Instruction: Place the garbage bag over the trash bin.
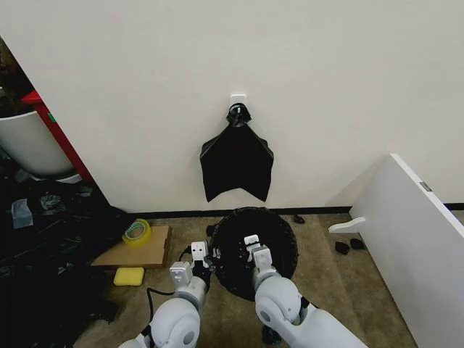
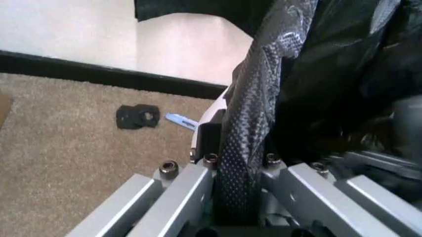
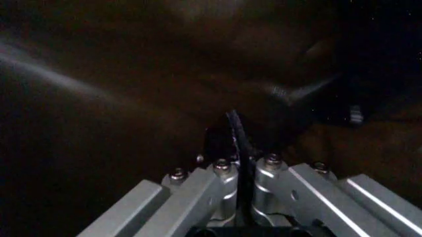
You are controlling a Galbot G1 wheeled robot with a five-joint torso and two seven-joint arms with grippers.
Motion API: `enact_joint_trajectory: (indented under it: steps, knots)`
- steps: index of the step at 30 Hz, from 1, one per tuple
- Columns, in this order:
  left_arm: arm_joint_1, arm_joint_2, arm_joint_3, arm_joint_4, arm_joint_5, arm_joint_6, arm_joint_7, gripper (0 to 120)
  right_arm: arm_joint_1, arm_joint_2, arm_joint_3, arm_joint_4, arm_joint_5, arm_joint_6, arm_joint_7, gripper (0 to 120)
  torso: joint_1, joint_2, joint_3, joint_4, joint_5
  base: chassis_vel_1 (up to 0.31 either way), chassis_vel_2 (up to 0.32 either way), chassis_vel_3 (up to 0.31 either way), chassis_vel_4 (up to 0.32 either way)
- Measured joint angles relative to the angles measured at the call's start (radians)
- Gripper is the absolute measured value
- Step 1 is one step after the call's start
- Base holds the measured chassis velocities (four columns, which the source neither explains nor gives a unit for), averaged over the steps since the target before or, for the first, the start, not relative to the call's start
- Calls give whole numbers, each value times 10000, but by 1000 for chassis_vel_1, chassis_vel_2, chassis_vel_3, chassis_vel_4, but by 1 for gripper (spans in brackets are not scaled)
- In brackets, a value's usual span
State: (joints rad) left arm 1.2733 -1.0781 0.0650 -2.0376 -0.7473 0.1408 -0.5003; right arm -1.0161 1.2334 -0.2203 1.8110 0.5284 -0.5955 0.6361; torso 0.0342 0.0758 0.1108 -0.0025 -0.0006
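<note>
Your left gripper (image 2: 228, 163) has its fingers pressed together on a fold of the garbage bag (image 2: 264, 84), pinching the plastic at the bin's nine-o'clock edge; keep that pinch firm and avoid tugging outward, since the thin film looks likely to tear or slip. Your right gripper (image 3: 240, 148) is also closed, nipping a thin edge of black plastic inside the dark hollow of the bag, near the centre of the opening as seen from the head camera. The garbage bag (image 1: 255, 250) already drapes over the trash bin (image 1: 217, 279), hiding nearly all of it, on the carpet at twelve o'clock from you, just below the black bundle of bags (image 1: 237, 163) hanging on the wall. To do this well, spread the mouth evenly and draw the edge down over the rim all round, watching for slack on the far side.
</note>
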Motion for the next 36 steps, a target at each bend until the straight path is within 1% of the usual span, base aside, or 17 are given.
enact_joint_trajectory:
  steps: [3,4,7,14,18,19,21,26,27,31,36]
  knots:
    - [102,51,-2,-111,185,0,110,0,239,205,-11,-798,-6,4,7,0,0,0,1,0,0,0,0,0,0]
    - [102,51,-2,-111,185,0,110,0,239,205,-11,-798,-6,4,7,0,0,0,1,0,0,0,0,0,0]
    - [186,111,-10,-214,280,-4,233,0,503,356,20,-1397,-80,-4,10,0,0,0,0,0,0,0,0,0,0]
    - [134,158,126,-225,342,-6,331,0,668,360,27,-1531,-74,58,-36,0,0,0,0,-1,-1,0,0,0,0]
    - [114,162,192,-208,476,-13,482,0,674,395,148,-1594,-84,413,-412,0,0,0,0,1,0,0,0,0,0]
    - [127,173,210,-170,647,-51,607,0,675,338,162,-1603,-220,676,-686,0,0,0,1,0,-1,0,0,0,0]
    - [154,192,217,-138,795,-102,725,0,675,303,164,-1612,-339,838,-782,0,0,0,0,-1,0,0,0,0,0]
    - [178,183,218,-115,843,-126,783,0,667,287,188,-1738,-428,860,-652,0,0,0,0,0,0,0,0,0,0]
    - [182,179,217,-115,847,-128,786,0,642,274,220,-1758,-431,794,-638,0,0,0,0,0,0,0,0,0,0]
    - [179,180,213,-31,877,-134,729,0,436,176,274,-1438,-397,-113,-445,0,0,0,0,0,0,0,0,0,0]
    - [73,139,182,72,879,-135,680,0,333,92,235,-1115,-226,-535,-218,0,0,0,0,0,0,0,0,0,0]
